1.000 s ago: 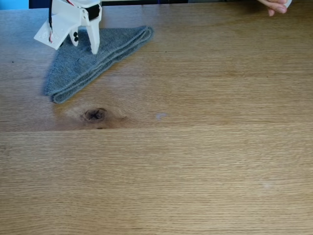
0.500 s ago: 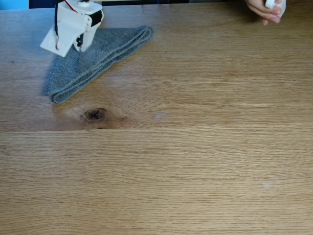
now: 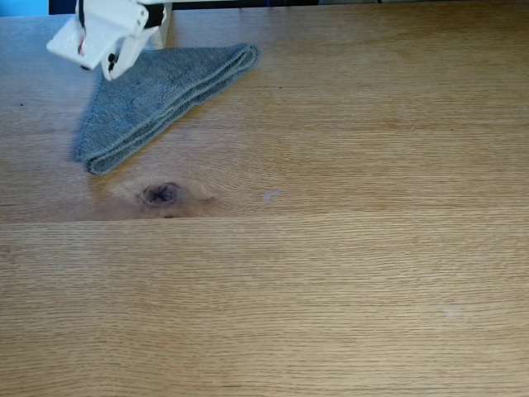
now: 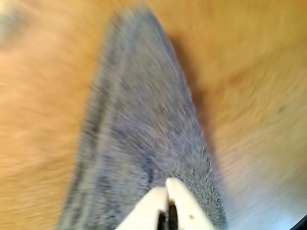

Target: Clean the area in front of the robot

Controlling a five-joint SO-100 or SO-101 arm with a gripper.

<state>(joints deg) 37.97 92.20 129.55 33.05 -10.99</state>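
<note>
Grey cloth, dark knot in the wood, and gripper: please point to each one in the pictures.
grey cloth [image 3: 157, 91], fixed view, middle of the folded fabric.
dark knot [image 3: 159, 194], fixed view, its dark centre in the tabletop.
gripper [image 4: 167, 188], wrist view, where the two white fingertips meet above the cloth.

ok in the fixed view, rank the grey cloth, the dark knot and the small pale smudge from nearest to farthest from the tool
From the white plastic tool:
1. Folded grey cloth, directly under and beside it, upper left.
2. Dark knot in the oak tabletop, below the cloth.
3. Small pale smudge, right of the knot, toward centre.
</note>
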